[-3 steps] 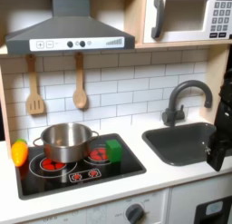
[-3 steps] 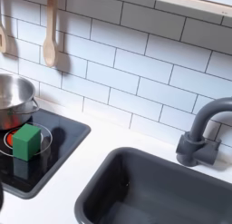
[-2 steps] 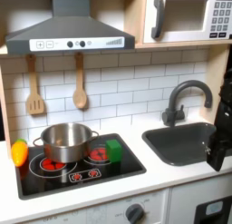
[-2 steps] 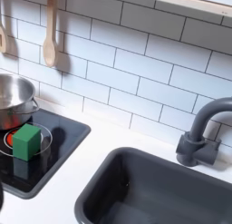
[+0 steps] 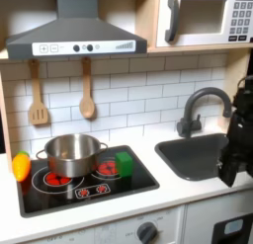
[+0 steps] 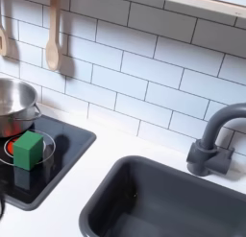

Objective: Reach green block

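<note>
Block: green block sits on the black stove, just right of the steel pot in the first exterior view; on a red burner ring in the second exterior view.
Tool: black tool hangs over the sink, well apart from the block; open.
Tabletop: white tabletop, stove left, sink right, dark faucet behind.
Room: white tile wall, wooden spoon and spatula hanging, hood above, microwave top right.

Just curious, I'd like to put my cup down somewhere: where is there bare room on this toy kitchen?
The white counter between the stovetop and the sink is bare. The stovetop is crowded: steel pot, green block, yellow-orange toy beside it.
</note>
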`<move>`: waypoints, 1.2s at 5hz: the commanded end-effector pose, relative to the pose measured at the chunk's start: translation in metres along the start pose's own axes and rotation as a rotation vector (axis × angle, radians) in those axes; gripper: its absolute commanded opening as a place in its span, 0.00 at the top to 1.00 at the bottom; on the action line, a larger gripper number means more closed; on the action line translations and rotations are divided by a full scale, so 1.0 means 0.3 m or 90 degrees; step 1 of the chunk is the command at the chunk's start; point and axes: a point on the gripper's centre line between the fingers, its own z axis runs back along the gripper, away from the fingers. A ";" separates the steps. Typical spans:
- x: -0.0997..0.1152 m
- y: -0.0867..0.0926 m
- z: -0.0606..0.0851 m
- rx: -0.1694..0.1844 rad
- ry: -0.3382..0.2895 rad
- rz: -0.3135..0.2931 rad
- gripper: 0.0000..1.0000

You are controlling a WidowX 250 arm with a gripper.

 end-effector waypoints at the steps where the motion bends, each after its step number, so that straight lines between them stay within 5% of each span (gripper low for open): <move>1: 0.063 0.059 -0.017 0.014 -0.011 -0.003 0.00; 6: 0.312 0.192 -0.057 0.037 -0.026 0.037 0.00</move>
